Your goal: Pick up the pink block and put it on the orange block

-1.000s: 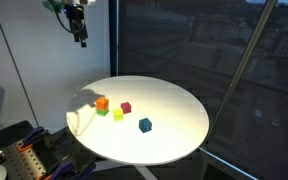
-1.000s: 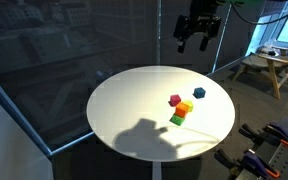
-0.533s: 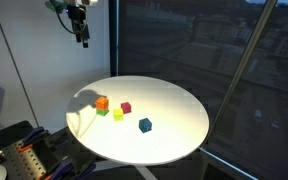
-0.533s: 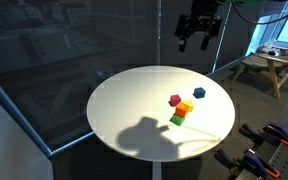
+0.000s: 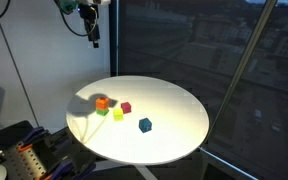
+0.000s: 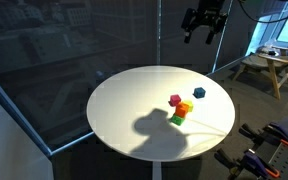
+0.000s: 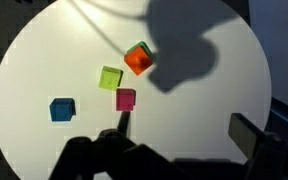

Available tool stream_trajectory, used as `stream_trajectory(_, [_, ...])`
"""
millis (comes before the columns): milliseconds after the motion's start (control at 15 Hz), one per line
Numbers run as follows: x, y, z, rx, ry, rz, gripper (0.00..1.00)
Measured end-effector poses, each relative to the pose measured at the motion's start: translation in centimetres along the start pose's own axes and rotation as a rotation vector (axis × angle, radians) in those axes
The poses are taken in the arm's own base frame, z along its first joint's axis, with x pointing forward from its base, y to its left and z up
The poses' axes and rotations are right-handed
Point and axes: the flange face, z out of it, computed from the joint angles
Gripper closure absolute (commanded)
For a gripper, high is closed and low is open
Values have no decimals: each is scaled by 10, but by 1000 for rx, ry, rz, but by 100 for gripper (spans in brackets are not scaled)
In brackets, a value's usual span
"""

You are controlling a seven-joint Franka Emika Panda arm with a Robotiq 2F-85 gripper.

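Observation:
The pink block [image 5: 126, 107] [image 6: 175, 100] [image 7: 125, 98] lies on the round white table [image 5: 164, 130] [image 6: 124, 100] [image 7: 44, 60]. The orange block [image 5: 102, 102] [image 6: 185, 107] [image 7: 137, 59] lies close by, apart from it. My gripper [image 5: 94, 36] [image 6: 205, 24] [image 7: 179, 128] hangs high above the table, open and empty. In the wrist view its fingers frame bare tabletop, with the pink block just above one fingertip.
A yellow-green block [image 5: 117, 114] [image 6: 177, 118] [image 7: 110, 77] lies between the pink and orange blocks. A blue block [image 5: 145, 125] [image 6: 199, 92] [image 7: 62, 109] lies apart from them. Dark glass panels stand around the table. A wooden chair [image 6: 269, 68] stands at the back.
My gripper has moved sideways above the table. The blocks have not moved.

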Motion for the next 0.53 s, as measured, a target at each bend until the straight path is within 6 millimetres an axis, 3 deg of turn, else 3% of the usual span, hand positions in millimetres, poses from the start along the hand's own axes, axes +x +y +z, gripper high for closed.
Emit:
stream_trajectory(267, [20, 23, -4, 51, 32, 70, 0])
stream_trajectory(533, [35, 32, 4, 104, 52, 103, 0])
